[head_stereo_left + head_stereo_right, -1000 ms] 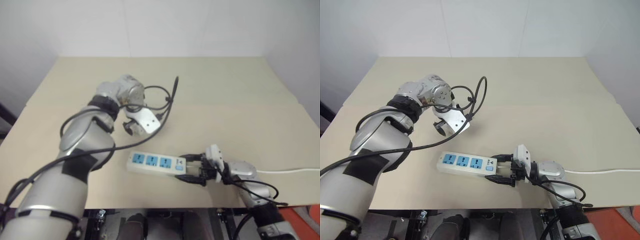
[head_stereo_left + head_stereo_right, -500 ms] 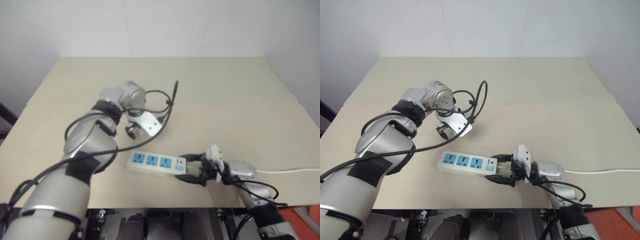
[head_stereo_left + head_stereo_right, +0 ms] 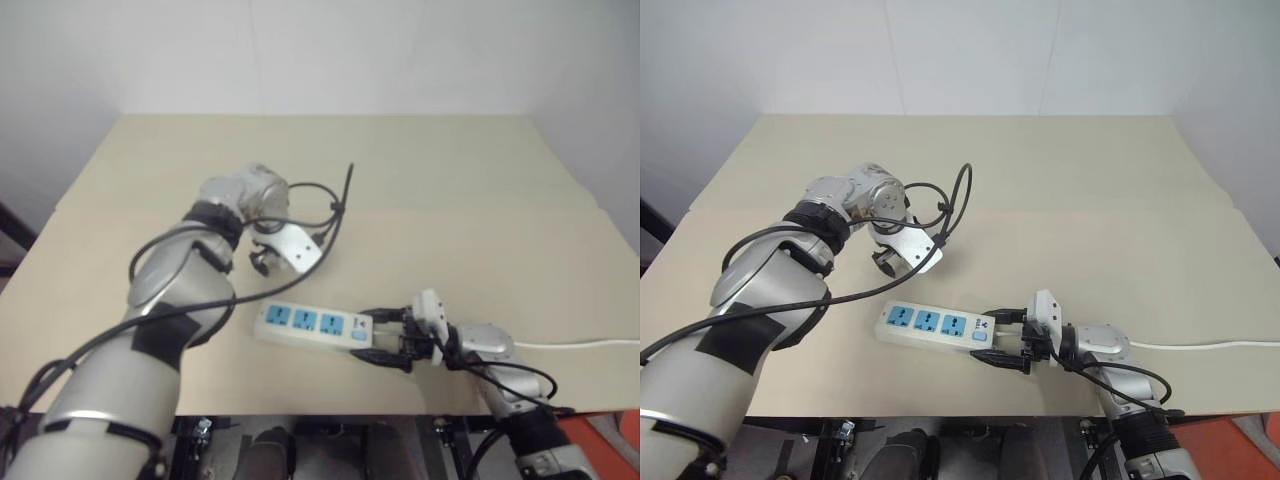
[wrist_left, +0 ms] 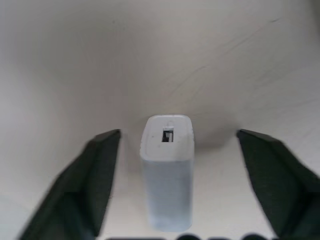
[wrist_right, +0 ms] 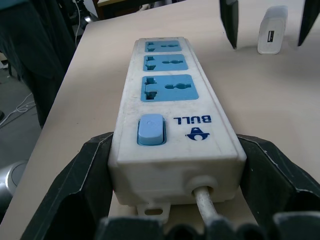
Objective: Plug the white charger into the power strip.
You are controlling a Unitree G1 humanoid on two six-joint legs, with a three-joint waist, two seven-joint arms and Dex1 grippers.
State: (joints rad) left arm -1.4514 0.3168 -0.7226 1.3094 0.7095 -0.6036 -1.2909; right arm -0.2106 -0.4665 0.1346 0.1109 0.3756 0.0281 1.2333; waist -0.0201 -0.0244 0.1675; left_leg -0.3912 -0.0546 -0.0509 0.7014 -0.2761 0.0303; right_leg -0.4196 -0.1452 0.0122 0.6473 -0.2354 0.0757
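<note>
The small white rectangular charger (image 4: 166, 175) stands on the beige bench (image 3: 1090, 180) at the strip's eleven o'clock, inside the left gripper (image 4: 175, 185), jaws wide, untouching; the right gripper (image 5: 172, 175) clamps the long white power strip's (image 5: 170, 115) cord end, steadying it for plugging.

- In the head views, the white charger (image 4: 166, 170) is hidden behind the left gripper (image 3: 902, 257) and its silver wrist plate, so its place on the table (image 3: 1090, 200) cannot be read there.
- The charger's lower end shows whole near the bottom edge of the left wrist view; its prongs are out of sight.
- The power strip (image 5: 172, 125) has its cord (image 5: 204, 202) cut off by the right wrist view's bottom edge.
- The 2 black fingers (image 5: 82, 185) of the right gripper (image 5: 175, 175) run off that same edge.
- The small markings on the 3 blue socket faces are too small to read in the head views.
</note>
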